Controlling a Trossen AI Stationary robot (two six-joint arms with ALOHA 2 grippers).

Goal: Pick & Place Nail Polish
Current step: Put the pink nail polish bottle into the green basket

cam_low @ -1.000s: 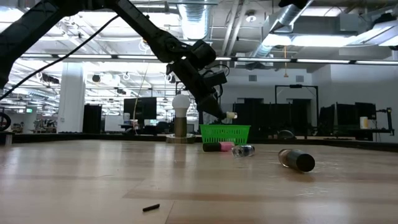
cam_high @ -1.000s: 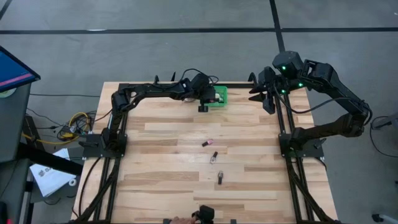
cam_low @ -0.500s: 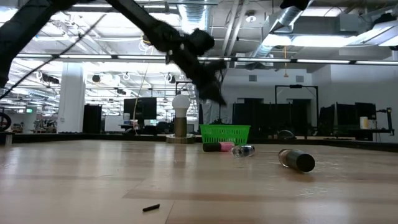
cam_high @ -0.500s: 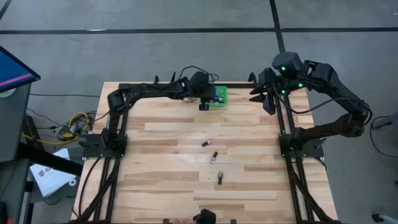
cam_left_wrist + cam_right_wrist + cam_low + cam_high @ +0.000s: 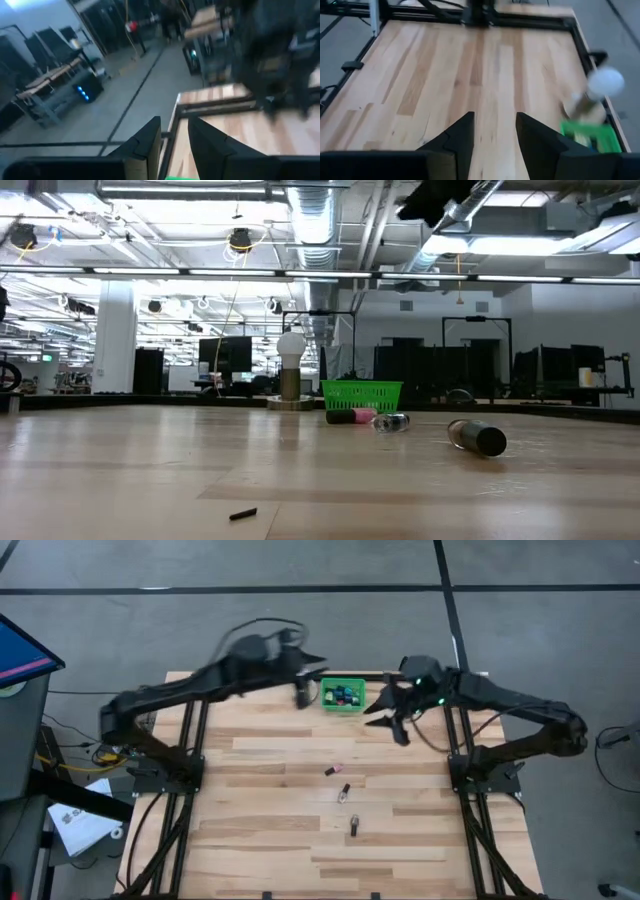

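While I am watching from the high view, the worktop is filling most of what I see, and both arms are hanging over its far edge. The left gripper is hovering just left of the green tray; its fingers are standing apart with nothing between them, so I am judging that it is carrying no bottle. The right gripper is hovering just right of the tray, fingers also spread and empty, and it is pointing left across the far part of the worktop, with the loose bottles off to the side, which suggests to me it is lining up for the next pick.

A white dome-topped lamp is standing at the far edge beside the tray, out of the working lane.

Several nail polish bottles are already sitting inside the tray. Three more are lying on their sides well apart from it, mid-worktop: a pink one with its dark cap at the left end, another nearer, and the nearest. Lying flat, they will be asking for a low, level grasp across the body.
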